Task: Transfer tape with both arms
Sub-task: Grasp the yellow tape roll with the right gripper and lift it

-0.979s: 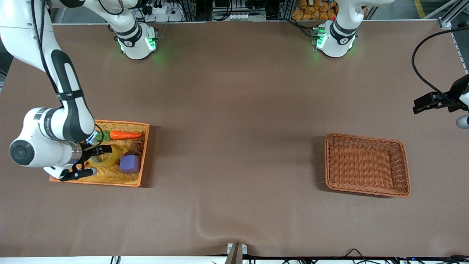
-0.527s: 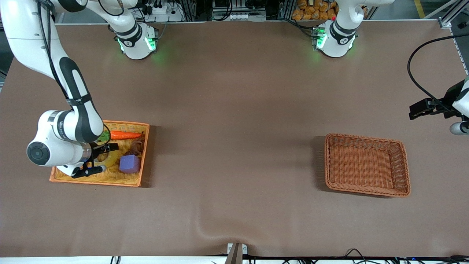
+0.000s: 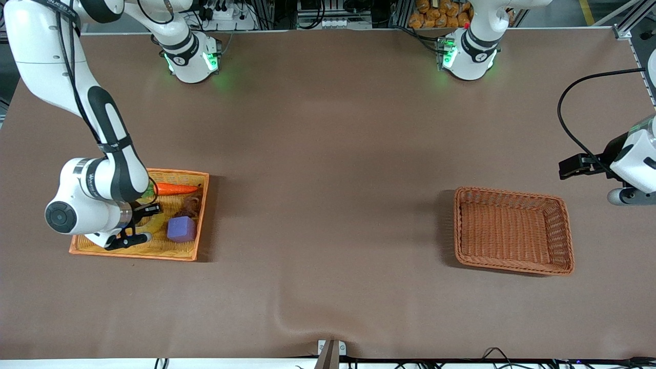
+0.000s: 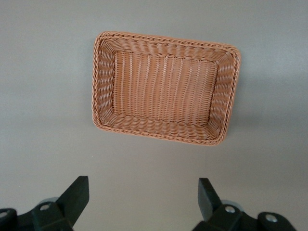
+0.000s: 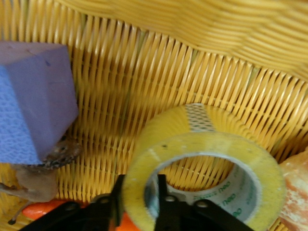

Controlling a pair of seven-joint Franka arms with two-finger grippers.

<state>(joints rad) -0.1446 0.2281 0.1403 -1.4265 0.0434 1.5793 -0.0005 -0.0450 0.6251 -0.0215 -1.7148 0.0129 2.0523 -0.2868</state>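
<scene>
The right claw is closing on the tape, one finger inside its hole, in the yellow basket. The left claw, fingers apart, is being held well away over the table near the brown basket.

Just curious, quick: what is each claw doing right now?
Right gripper: jaws closing on the tape wall, in the yellow basket.
Left gripper: open, holding nothing.
</scene>
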